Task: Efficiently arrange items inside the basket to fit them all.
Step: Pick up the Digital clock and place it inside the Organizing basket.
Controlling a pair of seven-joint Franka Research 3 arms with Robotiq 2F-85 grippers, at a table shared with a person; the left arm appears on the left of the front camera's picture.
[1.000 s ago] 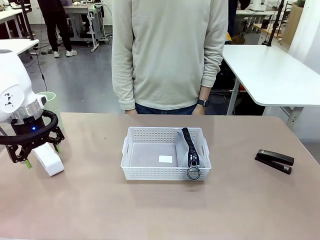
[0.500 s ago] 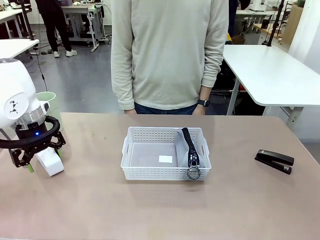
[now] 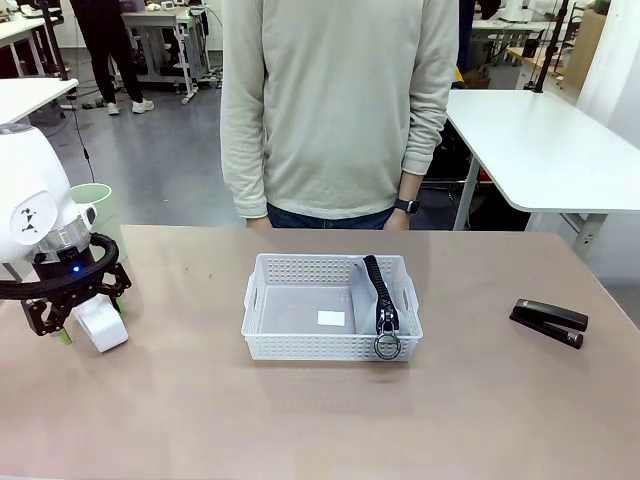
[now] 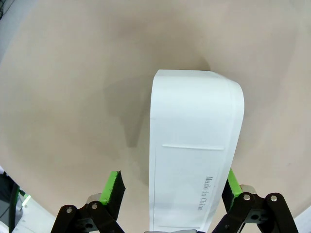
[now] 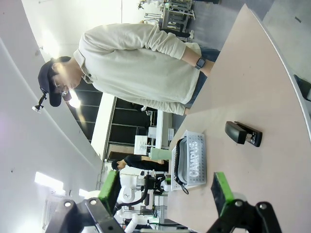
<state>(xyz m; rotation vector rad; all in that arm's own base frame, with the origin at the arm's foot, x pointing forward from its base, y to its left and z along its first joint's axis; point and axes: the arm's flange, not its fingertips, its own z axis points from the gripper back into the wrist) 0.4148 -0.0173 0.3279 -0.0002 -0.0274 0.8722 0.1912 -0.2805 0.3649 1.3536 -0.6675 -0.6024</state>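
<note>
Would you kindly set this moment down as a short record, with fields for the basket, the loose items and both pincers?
basket: middle of the table, upright
in basket: grey pouch, standing on edge along the right wall
white box: on the table, left side, outside the basket
stapler: on the table, right side, outside the basket
cup: pale green, far left of the table
left pincer: open, straddling the white box, not closed on it
right pincer: open, holding nothing
</note>
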